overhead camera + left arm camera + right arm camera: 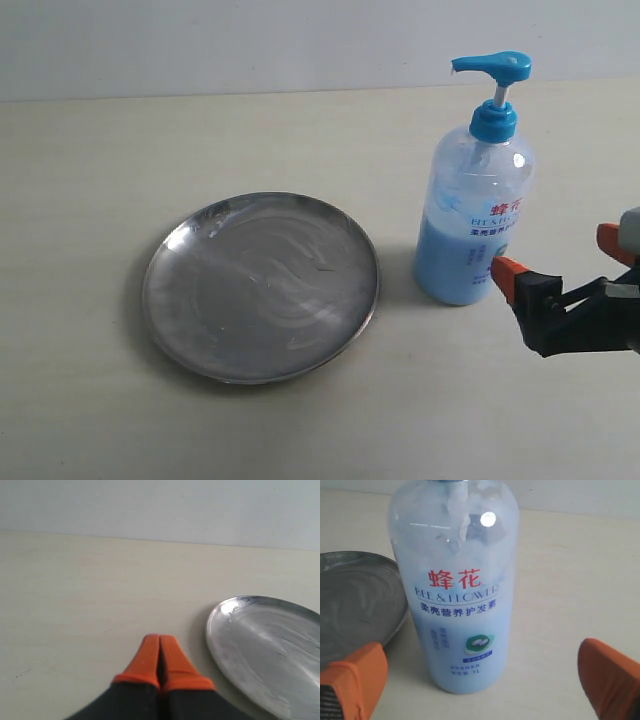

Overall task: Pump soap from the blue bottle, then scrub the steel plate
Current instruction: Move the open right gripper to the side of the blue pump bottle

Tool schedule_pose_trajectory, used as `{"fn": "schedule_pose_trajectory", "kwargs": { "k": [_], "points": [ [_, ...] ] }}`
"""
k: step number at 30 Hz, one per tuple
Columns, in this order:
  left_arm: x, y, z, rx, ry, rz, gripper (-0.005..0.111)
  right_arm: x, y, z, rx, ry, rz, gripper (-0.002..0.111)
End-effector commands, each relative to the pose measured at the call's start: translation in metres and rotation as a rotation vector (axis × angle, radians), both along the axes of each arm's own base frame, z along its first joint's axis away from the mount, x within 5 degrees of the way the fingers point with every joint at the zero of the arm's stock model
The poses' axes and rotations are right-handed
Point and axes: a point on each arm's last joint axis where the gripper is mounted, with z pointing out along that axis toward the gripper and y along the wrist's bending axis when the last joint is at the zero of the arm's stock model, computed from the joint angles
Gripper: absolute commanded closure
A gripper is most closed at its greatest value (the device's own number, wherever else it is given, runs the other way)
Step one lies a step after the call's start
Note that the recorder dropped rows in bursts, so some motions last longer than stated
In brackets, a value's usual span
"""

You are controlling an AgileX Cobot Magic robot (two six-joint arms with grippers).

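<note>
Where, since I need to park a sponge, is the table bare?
Bare table left of, behind and in front of the steel plate. Crowded: the narrow gap between plate and blue bottle, and around the open right gripper.

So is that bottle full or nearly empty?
Roughly half full: the bottle holds blue liquid in its lower half; the part above looks clear.

Cream table [90,150] carries steel plate [261,287], blue bottle [473,200]

Bright diffuse light; glare on blue bottle [455,595]; foreground possibly defocused.
</note>
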Motion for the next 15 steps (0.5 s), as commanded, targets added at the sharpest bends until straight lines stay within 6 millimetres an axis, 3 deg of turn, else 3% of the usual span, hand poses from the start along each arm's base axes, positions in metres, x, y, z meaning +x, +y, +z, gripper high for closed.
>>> {"fn": "schedule_pose_trajectory", "kwargs": {
  "k": [1, 15],
  "points": [
    [0.000, 0.000, 0.001, -0.004, -0.011, 0.004, 0.107, 0.005, 0.002, -0.002, 0.011, -0.043, 0.004, 0.004],
    [0.000, 0.000, 0.001, -0.004, -0.011, 0.004, 0.107, 0.051, 0.022, -0.011, -0.006, -0.012, 0.012, 0.004]
  ]
}}
